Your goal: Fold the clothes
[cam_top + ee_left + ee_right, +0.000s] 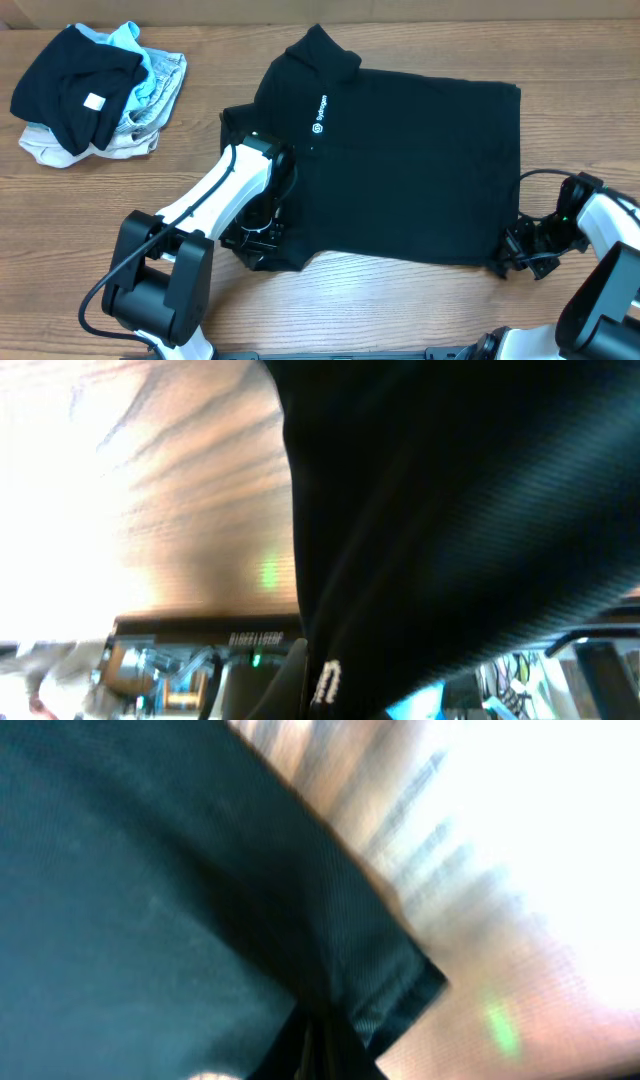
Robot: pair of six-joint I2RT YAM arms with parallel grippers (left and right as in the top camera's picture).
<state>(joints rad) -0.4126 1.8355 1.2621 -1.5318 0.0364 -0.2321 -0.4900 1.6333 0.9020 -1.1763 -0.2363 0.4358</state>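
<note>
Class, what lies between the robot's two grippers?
The black polo shirt lies spread between the left gripper and the right gripper; the overhead view shows it.

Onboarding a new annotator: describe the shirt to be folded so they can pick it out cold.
Start at the wooden table and look at its middle. The black polo shirt lies spread out there, collar toward the left side. Unlike the crumpled clothes pile in the far left corner, it is laid out on its own and has a small white chest logo.
</note>
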